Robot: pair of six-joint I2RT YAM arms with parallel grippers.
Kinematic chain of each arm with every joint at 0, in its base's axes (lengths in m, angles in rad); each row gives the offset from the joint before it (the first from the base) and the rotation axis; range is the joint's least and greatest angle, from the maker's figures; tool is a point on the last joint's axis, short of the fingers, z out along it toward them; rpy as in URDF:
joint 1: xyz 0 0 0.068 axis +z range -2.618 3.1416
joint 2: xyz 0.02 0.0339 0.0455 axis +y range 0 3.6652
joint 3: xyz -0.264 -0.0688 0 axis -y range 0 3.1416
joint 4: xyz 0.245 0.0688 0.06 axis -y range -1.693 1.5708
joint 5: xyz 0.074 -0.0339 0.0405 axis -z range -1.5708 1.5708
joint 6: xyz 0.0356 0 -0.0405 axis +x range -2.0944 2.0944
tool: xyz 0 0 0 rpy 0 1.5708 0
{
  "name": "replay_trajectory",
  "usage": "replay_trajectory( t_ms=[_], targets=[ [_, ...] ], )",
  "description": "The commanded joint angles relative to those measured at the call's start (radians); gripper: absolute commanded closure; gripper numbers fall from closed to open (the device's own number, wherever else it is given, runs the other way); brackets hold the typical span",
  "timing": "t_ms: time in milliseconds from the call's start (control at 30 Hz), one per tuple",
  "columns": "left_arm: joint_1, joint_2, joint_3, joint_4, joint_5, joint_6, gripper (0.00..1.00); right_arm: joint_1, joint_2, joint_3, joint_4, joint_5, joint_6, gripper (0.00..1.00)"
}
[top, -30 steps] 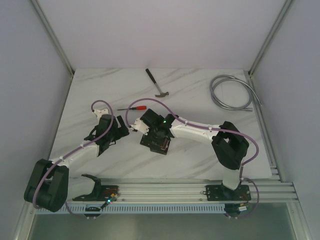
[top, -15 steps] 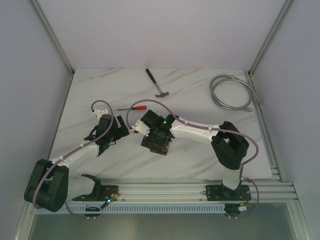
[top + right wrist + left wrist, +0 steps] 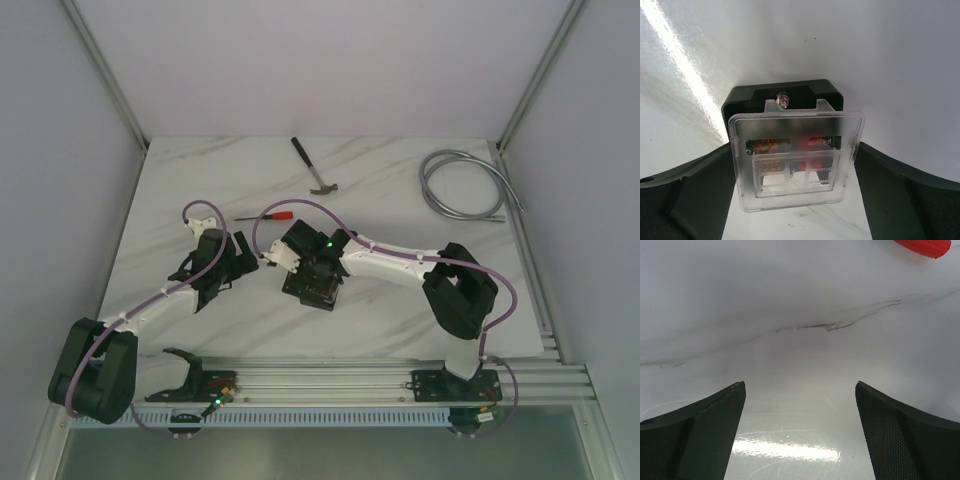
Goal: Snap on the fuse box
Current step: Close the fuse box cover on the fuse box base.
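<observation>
Right arm: against the top view a second ago, the right gripper (image 3: pixel 795 145) and its load sit a touch nearer the base rail; over the last half second nothing visibly moves; left arm unchanged throughout. Reads as travel finished and the pose settled over the work.

Fuse box (image 3: pixel 785 95): black base resting on the marble surface (image 3: pixel 400 330), mid-table, directly under the right wrist; clear cover (image 3: pixel 795 170) lies over it, square to it but offset toward the camera, the base's far wall and a small metal stud showing past the cover's edge. Orange fuses (image 3: pixel 767 145) and red fuses (image 3: pixel 820 141) visible through the cover.

Right gripper: fingers at both side edges of the cover, opened wide to release it (contact with the base itself cannot be told). Whether the cover has latched cannot be told; judged not yet snapped home, given the offset; a downward press looks to be what remains.

Left gripper (image 3: pixel 800 385): spread wide, nothing between the fingers, bare surface below; parked just left of the fuse box; red screwdriver (image 3: pixel 268 214) handle at the corner of its wrist view.

Elsewhere: hammer (image 3: pixel 315 168) and coiled grey hose (image 3: pixel 465 185) far side, well apart from the work.
</observation>
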Motion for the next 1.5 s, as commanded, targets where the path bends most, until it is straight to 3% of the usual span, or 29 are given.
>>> replay_trajectory(
  t_ms=[0, 600, 833, 1067, 1233, 1433, 1467],
  targets=[
    [0.007, -0.015, -0.009, 0.019, 0.012, -0.004, 0.00, 0.008, -0.007, 0.004, -0.016, -0.027, -0.005, 0.04],
    [0.007, -0.012, -0.008, 0.024, 0.030, -0.001, 0.00, 0.005, -0.045, 0.019, -0.034, -0.062, -0.007, 0.00],
    [0.000, 0.020, -0.002, 0.061, 0.141, 0.023, 0.05, 0.005, -0.122, 0.026, -0.003, -0.050, 0.067, 0.00],
    [-0.046, 0.042, 0.007, 0.112, 0.315, 0.033, 0.18, -0.021, -0.266, -0.091, 0.097, 0.056, 0.336, 0.05],
    [-0.121, 0.023, 0.018, 0.125, 0.388, 0.031, 0.25, -0.030, -0.409, -0.229, 0.183, 0.170, 0.570, 0.21],
    [-0.186, 0.046, 0.044, 0.127, 0.393, 0.027, 0.26, -0.034, -0.521, -0.425, 0.317, 0.272, 0.893, 0.31],
    [-0.193, 0.057, 0.050, 0.127, 0.393, 0.027, 0.26, -0.034, -0.540, -0.459, 0.344, 0.284, 0.946, 0.37]
  ],
)
